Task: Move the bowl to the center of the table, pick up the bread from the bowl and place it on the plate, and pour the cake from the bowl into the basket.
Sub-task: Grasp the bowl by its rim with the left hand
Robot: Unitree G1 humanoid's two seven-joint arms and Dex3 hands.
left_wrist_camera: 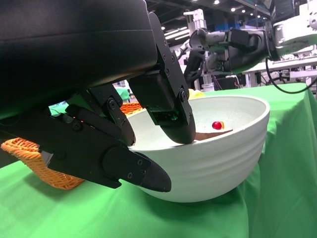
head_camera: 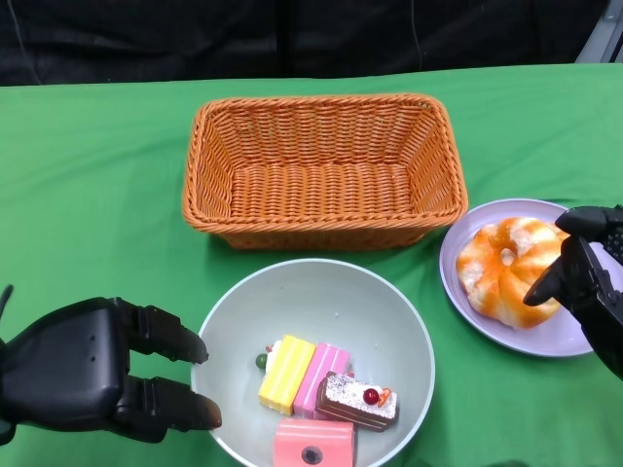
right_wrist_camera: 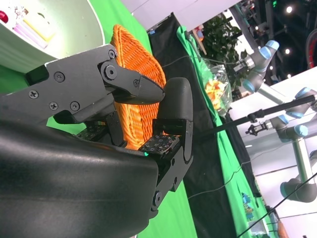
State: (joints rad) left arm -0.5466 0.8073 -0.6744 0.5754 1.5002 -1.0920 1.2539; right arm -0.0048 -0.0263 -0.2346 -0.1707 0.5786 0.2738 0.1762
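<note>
While bread sits on plate, right hand alongside.

Head view: looking steeply down from above both hands. Wrist views: low, close behind own fingers, both catching the pale bowl and wicker basket beyond.
</note>
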